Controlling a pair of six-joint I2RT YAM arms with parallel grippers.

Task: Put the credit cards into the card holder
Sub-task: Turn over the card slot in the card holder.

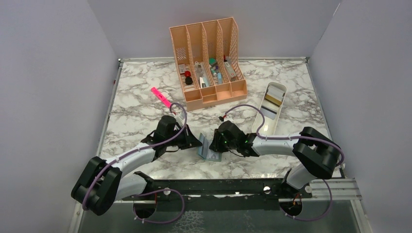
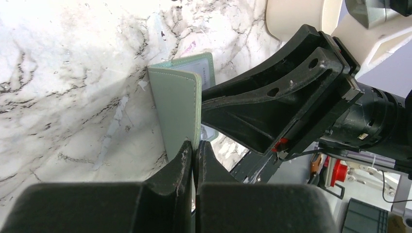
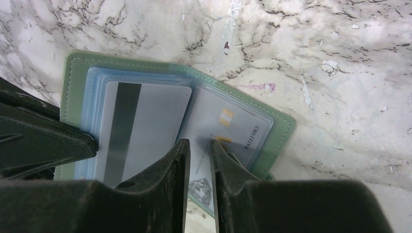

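The grey-green card holder (image 1: 209, 149) lies open on the marble table between my two grippers. My left gripper (image 2: 195, 147) is shut on its left cover flap (image 2: 177, 111) and holds that flap upright. In the right wrist view the card holder (image 3: 279, 136) shows blue-grey pockets. A grey card with a dark stripe (image 3: 145, 126) sits in the left pocket, and a white card (image 3: 228, 128) sits in the right one. My right gripper (image 3: 199, 145) is down on the middle fold, jaws a narrow gap apart. More credit cards, gold (image 1: 274, 97) and dark (image 1: 269, 112), lie in the tray.
A long white tray (image 1: 259, 127) lies to the right behind my right arm. A peach slotted organizer (image 1: 209, 58) full of small items stands at the back. A pink highlighter (image 1: 161, 97) lies at the back left. My left gripper's finger (image 3: 39, 143) shows at the wallet's left edge.
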